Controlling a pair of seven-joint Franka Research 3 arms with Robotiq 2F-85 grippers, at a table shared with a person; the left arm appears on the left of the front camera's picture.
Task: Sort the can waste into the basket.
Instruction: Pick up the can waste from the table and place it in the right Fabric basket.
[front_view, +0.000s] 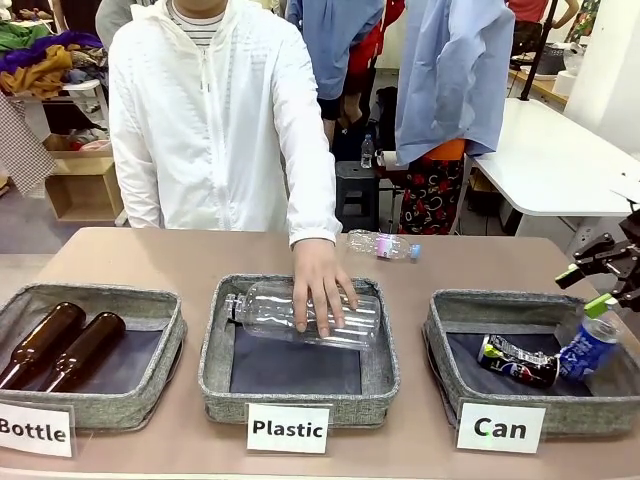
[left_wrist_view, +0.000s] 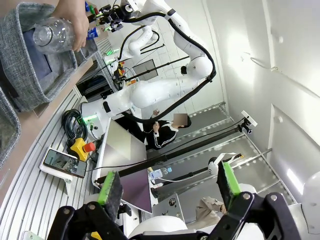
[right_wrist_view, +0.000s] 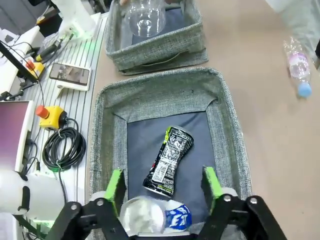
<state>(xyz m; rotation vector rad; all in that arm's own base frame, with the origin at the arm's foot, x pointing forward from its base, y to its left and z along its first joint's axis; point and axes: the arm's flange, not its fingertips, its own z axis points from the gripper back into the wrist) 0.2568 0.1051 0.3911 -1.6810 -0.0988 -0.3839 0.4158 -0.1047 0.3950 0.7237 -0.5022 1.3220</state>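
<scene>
Front view: the right tool (front_view: 600, 300) hangs over the 3 o'clock end of the basket (front_view: 440, 335), whose white card (front_view: 500, 428) reads "Can". The blue can (front_view: 588, 347) stands tilted inside it, its top right at a green pad. The black can (front_view: 518, 362) lies just beside it, toward 9 o'clock. The middle basket (front_view: 212, 370) is marked "Plastic" and the left basket (front_view: 170, 345) "Bottle". A person's hand (front_view: 322, 285) rests on a clear bottle (front_view: 300, 315) over the middle one.

Left wrist view: the left tool (left_wrist_view: 169, 184) is spread wide with nothing between its pads, and it points off into the room.

Right wrist view: the right tool (right_wrist_view: 162, 184) has its fingers part-way apart. The blue can (right_wrist_view: 172, 219) sits at 6 o'clock between them, and the black can (right_wrist_view: 168, 157) lies on the dark lining toward 12. I cannot tell whether the pads grip the blue can. The print on both cans is too small to read.

Both cans look to be in, so the step is likely the release. It should go best if the fingers spread fully and the tool then rises straight up, so that no pad drags the can against the wall.
</scene>
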